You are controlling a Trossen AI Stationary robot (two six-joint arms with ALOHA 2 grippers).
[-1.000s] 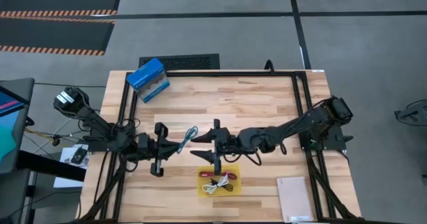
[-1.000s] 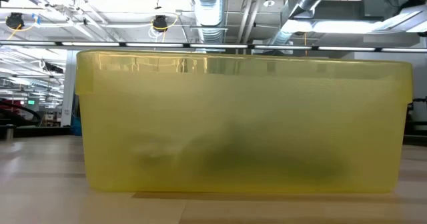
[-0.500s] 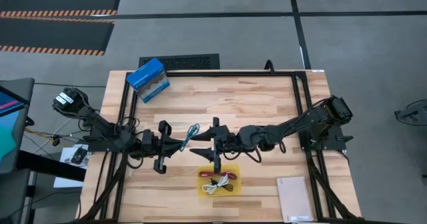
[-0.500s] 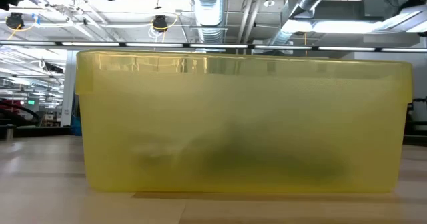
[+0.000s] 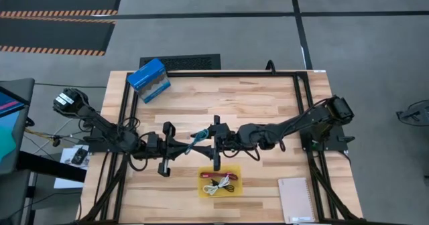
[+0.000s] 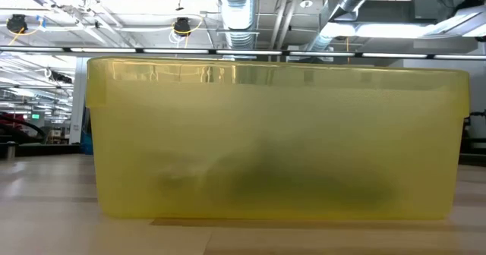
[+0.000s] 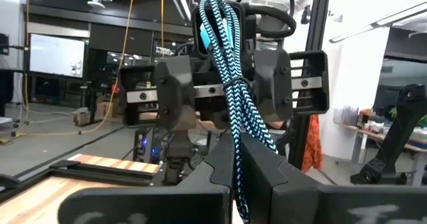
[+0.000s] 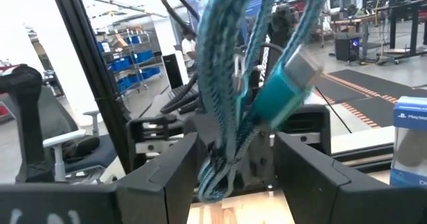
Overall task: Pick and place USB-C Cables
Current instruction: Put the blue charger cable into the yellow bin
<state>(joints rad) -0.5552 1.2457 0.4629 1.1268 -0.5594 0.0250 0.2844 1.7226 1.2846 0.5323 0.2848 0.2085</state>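
Note:
A teal-blue braided USB-C cable (image 5: 197,136) hangs in the air between my two grippers at the table's middle. My left gripper (image 5: 190,143) is shut on it. My right gripper (image 5: 206,141) faces it from the right, open, with one finger on each side of the cable (image 8: 230,84) and no touch that I can see. A teal plug (image 8: 287,84) dangles from the bundle. The yellow tray (image 5: 236,190) sits just nearer, holding a dark red/black cable (image 5: 218,176) and a white cable (image 5: 216,188). In the low view the tray's wall (image 6: 273,133) fills the picture. My left gripper pinches the bundled teal cable (image 7: 235,151) between its two fingers, several strands together. The fingers (image 7: 267,174) come level from the table's left. The cable is lifted clear of the table, and its looped end (image 7: 217,11) stands up above the fingers.
A blue box (image 5: 149,79) lies at the far left corner. A white notepad (image 5: 296,199) lies at the near right corner. Black frame rails (image 5: 298,104) run along the table's left, right and far sides. Bare wood shows on the far half of the table.
My left gripper has moved toward the table's right, carrying the teal cable lifted clear. The cable now stands between the open fingers of my right gripper, where a second ago it was short of them.

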